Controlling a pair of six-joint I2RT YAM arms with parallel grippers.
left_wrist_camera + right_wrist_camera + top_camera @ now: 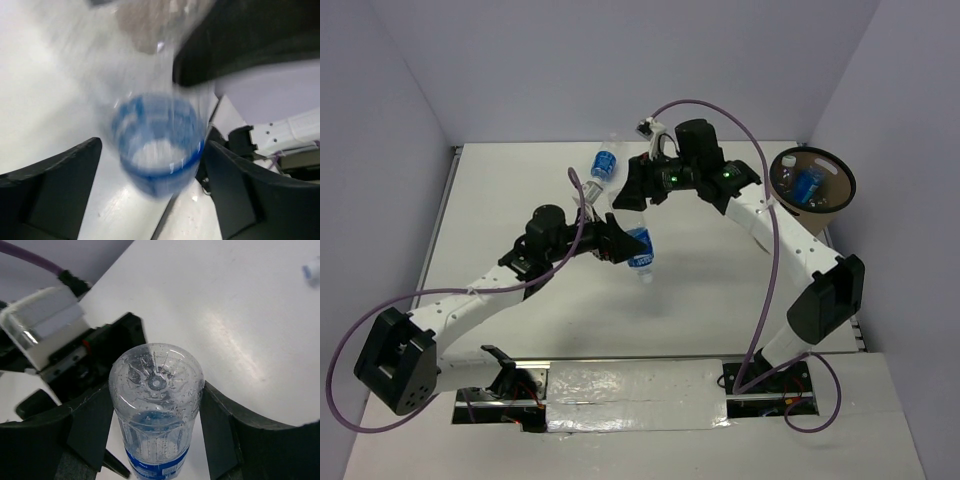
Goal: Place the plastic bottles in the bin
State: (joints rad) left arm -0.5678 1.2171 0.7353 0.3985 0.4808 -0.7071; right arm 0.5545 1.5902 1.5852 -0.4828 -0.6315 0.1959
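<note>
- So, mid-task: both hands are busy with one bottle, passing it from left to right, and the bin is partly loaded.
- Left gripper, nearest to me: a blue-label bottle sits at its tips over the middle of the table, tilted with the cap end down.
- The left wrist view is smeared. My left fingers flank that bottle with a sliver of gap on each side, so I'm not clamped on it but loose.
- Right gripper, further back: closed snug on the same bottle. Its clear base faces the camera, the label sits lower down, and it's up off the table.
- There is only one held bottle, between the two grippers.
- Bin, far right, well apart from the held bottle: the mouth is open and one bottle in the bin shows a blue label. There's something else in there, too small to call.
- My read on the step: carry phase. The bottle is gripped but not yet over the bin.
- Next move: lift the right wrist clear of the left arm, then swing it right until the bottle is over the dark opening, and only then open.
- The bin mouth is wider than the bottle, so alignment is forgiving. The real risk is clipping the left arm on the way out.
- Left side: it's open and has let go of the bottle, so hold off until the right arm clears. The bin is a long cross-reach from there.
</note>
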